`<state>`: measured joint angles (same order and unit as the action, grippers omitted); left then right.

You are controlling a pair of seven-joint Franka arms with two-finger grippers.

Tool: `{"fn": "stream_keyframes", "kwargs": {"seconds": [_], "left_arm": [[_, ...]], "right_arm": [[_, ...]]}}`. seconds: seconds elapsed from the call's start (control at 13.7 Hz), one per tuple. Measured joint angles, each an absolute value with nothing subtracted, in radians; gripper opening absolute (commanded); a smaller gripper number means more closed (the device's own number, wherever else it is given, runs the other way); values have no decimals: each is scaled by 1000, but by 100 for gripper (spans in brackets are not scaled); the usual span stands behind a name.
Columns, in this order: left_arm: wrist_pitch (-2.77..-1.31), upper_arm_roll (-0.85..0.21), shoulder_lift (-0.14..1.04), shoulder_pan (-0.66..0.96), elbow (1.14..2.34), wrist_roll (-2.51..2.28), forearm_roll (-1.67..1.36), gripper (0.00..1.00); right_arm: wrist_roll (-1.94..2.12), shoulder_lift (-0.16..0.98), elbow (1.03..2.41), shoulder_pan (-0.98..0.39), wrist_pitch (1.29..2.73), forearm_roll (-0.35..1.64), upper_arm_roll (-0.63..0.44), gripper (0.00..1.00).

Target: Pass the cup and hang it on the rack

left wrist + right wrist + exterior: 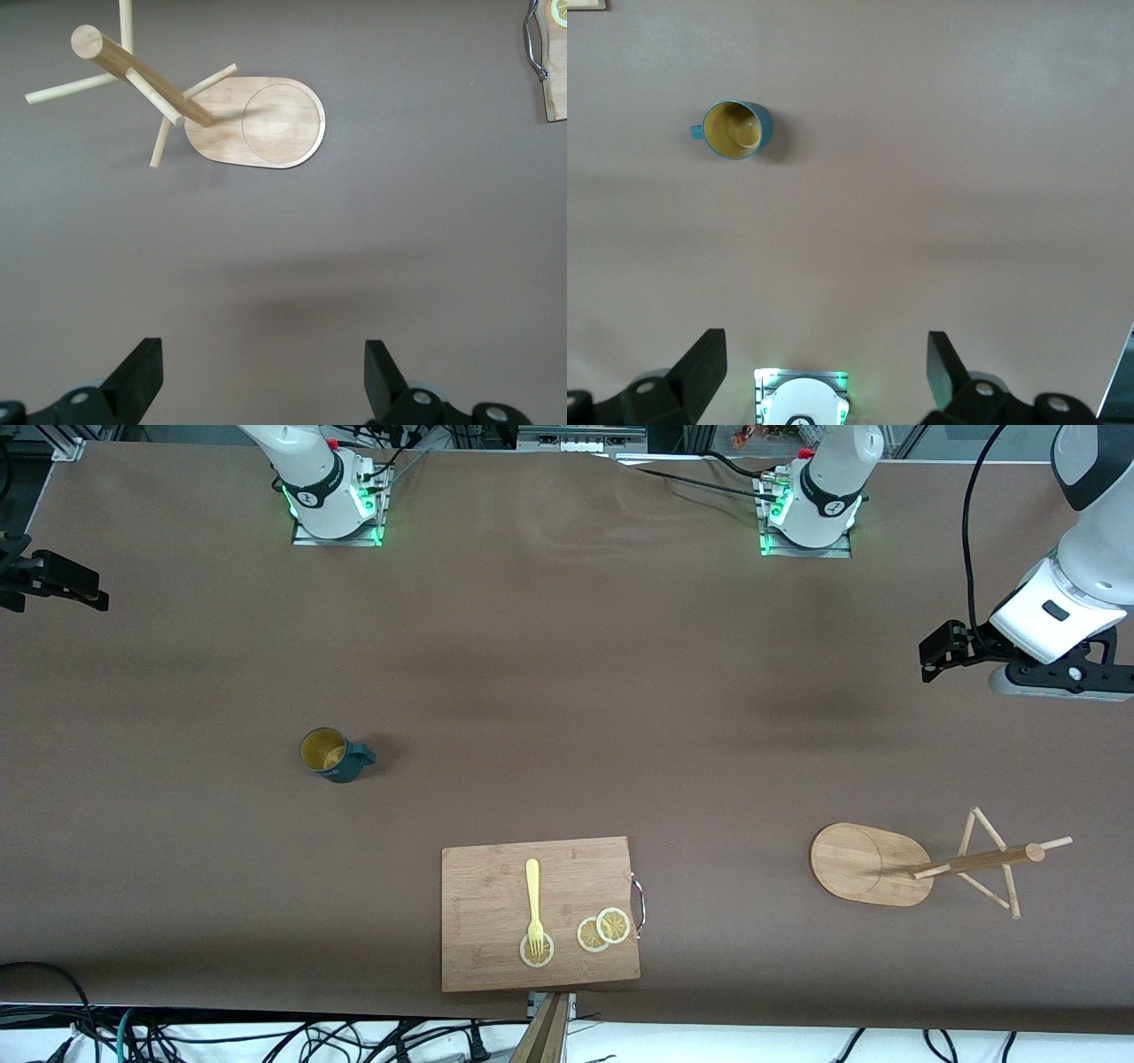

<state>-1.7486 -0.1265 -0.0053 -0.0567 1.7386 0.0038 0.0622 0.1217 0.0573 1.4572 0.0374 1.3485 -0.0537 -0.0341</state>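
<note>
No legible text, labels, brands or numbers anywhere. Each robot base carries a small round dark emblem, right arm's base (312, 494), left arm's base (831, 506); neither can be read. The cup (331, 755) has a pale mark on its side, too small to make out.

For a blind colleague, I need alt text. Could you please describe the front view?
A dark teal cup stands upright on a brown table toward the right arm's end, and a bamboo rack stands toward the left arm's end. Between them, nearer the camera, a cutting board holds a yellow fork and lemon slices. The left gripper hangs open above the table.
</note>
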Motion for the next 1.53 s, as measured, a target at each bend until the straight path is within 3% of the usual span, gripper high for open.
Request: {"fn": "stream_keyframes", "kwargs": {"seconds": [1.02, 1.53], "left_arm": [[-1749, -127, -5, -57, 1739, 4, 62, 100], [-1749, -127, -5, -57, 1739, 4, 62, 100]], "right_arm": [[119, 85, 1458, 38, 1369, -51, -35, 100], [120, 183, 1462, 38, 1373, -51, -35, 100]]}}
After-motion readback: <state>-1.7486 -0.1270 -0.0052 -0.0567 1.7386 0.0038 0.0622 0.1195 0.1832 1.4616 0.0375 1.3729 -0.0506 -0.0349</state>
